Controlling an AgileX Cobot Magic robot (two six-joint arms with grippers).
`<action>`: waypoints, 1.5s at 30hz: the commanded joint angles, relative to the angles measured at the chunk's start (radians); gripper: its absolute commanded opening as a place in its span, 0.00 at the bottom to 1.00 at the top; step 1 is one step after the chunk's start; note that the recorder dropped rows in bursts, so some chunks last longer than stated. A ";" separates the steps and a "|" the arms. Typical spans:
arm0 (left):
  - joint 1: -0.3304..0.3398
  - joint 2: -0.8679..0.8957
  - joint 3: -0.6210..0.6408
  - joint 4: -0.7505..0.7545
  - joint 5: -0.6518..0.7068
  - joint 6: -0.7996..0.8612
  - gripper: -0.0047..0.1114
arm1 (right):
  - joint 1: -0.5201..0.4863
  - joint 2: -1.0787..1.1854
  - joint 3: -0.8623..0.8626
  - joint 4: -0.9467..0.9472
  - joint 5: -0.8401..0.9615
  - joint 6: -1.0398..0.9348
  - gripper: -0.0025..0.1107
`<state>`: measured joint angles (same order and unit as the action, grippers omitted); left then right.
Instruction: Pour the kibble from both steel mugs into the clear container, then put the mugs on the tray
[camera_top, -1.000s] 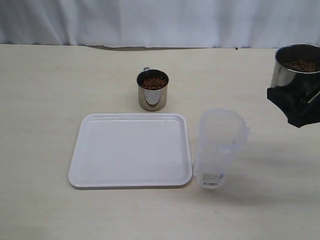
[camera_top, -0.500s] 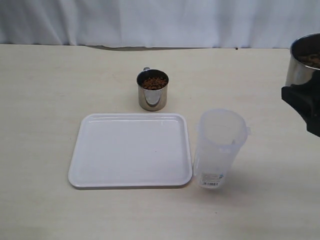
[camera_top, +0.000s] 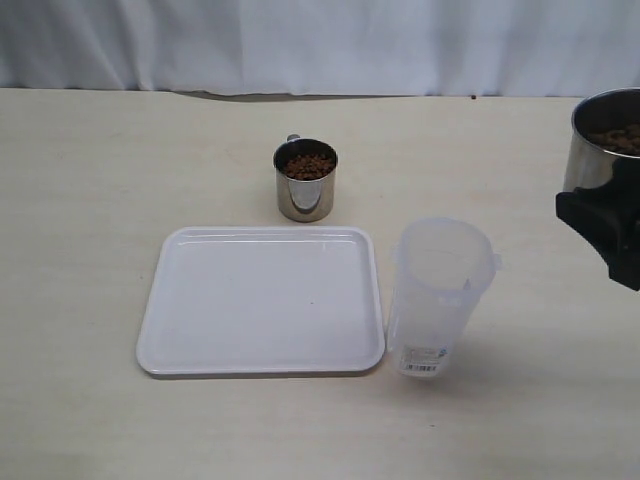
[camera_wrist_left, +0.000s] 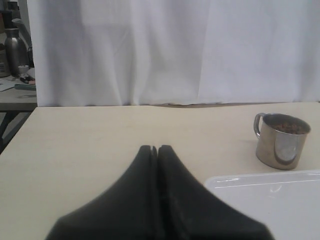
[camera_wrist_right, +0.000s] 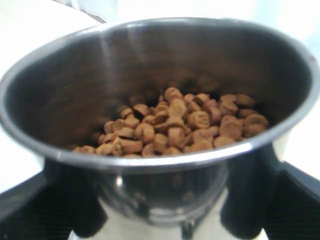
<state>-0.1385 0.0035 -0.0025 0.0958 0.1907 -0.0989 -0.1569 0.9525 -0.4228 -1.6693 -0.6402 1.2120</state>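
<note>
Left gripper (camera_wrist_left: 158, 150): jaws pressed together with nothing between them. I read it as parked, looking across the table (camera_top: 90, 180) at a corner of the tray and the mug beyond it.
Clear container (camera_top: 440, 295): upright, lid off, no pellets inside that I can see. It stands just beside the tray's right edge. I judge that this keeps both the pour and the put-down within short reach.
Tray (camera_top: 260, 300): flat and bare, with no mug on it yet.
Right gripper (camera_top: 603, 215): spread wide around the held steel mug (camera_top: 605, 145), with one finger on each side of its wall. It holds the mug in the air at the right edge of the exterior view, above and to the right of the container.
Kibble (camera_wrist_right: 175, 125): heaped low in the held mug. The rim looks about level, which I take to be deliberate so that nothing spills before the mug is over the container's mouth.
Step in hand: carrying the mug to the first pour, as I judge it. The mug is not yet over the opening.
Second steel mug (camera_top: 305, 185): stands on the table just behind the tray's far edge, handle turned away, its own load of pellets (camera_top: 307, 165) untouched. No gripper is near it.
Curtain (camera_top: 320, 40): white, closing off the far side of the table.
</note>
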 joint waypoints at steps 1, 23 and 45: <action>0.004 -0.004 0.003 0.000 -0.018 0.005 0.04 | -0.003 -0.007 -0.002 0.015 -0.017 0.014 0.07; 0.004 -0.004 0.003 -0.002 -0.016 0.005 0.04 | -0.003 -0.007 -0.002 0.015 -0.017 0.014 0.07; 0.004 -0.004 0.003 -0.002 -0.016 0.005 0.04 | -0.003 -0.007 -0.002 0.041 0.077 -0.074 0.07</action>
<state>-0.1385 0.0035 -0.0025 0.0958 0.1907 -0.0989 -0.1569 0.9525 -0.4228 -1.6575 -0.6182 1.1810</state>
